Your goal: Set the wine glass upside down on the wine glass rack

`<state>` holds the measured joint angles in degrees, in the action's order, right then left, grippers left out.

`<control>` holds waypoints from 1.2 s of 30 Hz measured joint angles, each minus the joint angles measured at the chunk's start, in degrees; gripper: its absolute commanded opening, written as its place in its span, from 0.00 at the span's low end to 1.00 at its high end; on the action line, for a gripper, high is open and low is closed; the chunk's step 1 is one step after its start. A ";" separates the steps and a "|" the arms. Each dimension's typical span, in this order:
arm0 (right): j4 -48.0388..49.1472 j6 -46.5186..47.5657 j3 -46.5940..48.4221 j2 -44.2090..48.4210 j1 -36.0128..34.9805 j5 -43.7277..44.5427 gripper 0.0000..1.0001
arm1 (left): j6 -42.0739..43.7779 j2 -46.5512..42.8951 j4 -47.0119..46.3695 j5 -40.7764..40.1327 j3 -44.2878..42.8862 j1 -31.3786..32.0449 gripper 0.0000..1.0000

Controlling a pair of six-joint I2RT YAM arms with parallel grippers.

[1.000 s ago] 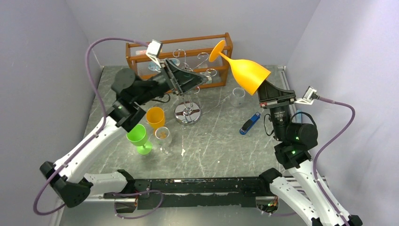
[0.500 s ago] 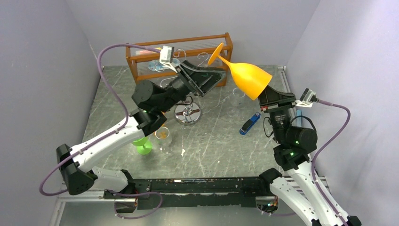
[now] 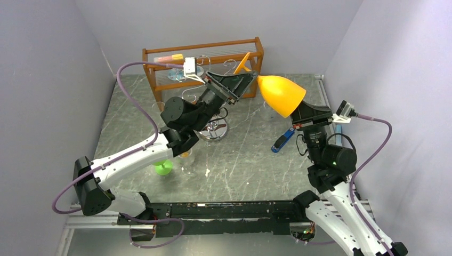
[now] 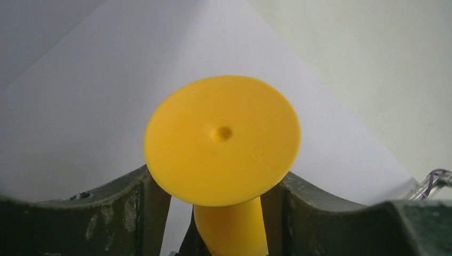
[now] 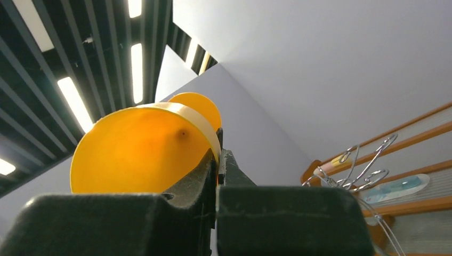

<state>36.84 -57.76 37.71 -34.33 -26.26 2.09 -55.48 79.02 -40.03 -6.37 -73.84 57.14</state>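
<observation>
The orange wine glass (image 3: 280, 93) hangs in the air, tilted, with its foot pointing to the back left. My right gripper (image 3: 299, 110) is shut on the rim of its bowl; the right wrist view shows the bowl (image 5: 138, 149) pinched between the jaws (image 5: 217, 154). My left gripper (image 3: 249, 80) is open, with a finger on each side of the stem just below the foot (image 4: 221, 138); a gap shows beside the stem. The silver wine glass rack (image 3: 213, 129) stands behind my left arm, mostly hidden; its scroll arms show in the right wrist view (image 5: 368, 165).
An orange-brown wooden shelf (image 3: 160, 58) stands at the back. A green glass (image 3: 162, 168) and a clear glass (image 3: 186, 160) stand beneath my left arm. A blue object (image 3: 282, 140) lies near the right arm.
My left arm has swung right and up, bringing its open fingers around the glass stem. The right gripper has shifted the glass a little sideways and still holds the bowl rim.
</observation>
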 measured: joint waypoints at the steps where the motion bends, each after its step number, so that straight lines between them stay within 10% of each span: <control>1: 0.63 0.44 -0.33 0.00 0.00 -0.37 0.00 | -0.13 0.09 -0.52 -1.20 0.13 0.17 0.60; 10: 6.36 5.84 -2.73 -1.90 0.04 -5.14 0.00 | -2.56 1.51 -2.71 -5.55 0.11 0.66 0.43; 16: 8.98 8.72 -5.01 -1.31 0.02 -8.72 0.01 | -1.86 2.47 -8.70 -4.92 0.31 0.87 0.05; 19: 7.74 9.77 -5.07 -0.17 0.04 -8.98 0.45 | -0.48 3.19 -11.41 -3.34 0.55 0.87 0.05; 22: 2.64 11.06 -4.94 2.19 -0.04 -9.07 0.68 | 2.23 3.17 -14.12 -2.32 1.46 0.87 0.05; 36: -35.85 12.63 3.76 13.92 -0.07 8.15 0.79 | 30.62 -6.10 -11.74 6.97 6.91 0.79 0.05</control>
<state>0.99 -45.12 41.47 -20.40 -26.33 10.24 -24.86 72.93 -51.77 0.60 -66.94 57.93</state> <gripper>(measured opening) 0.758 0.094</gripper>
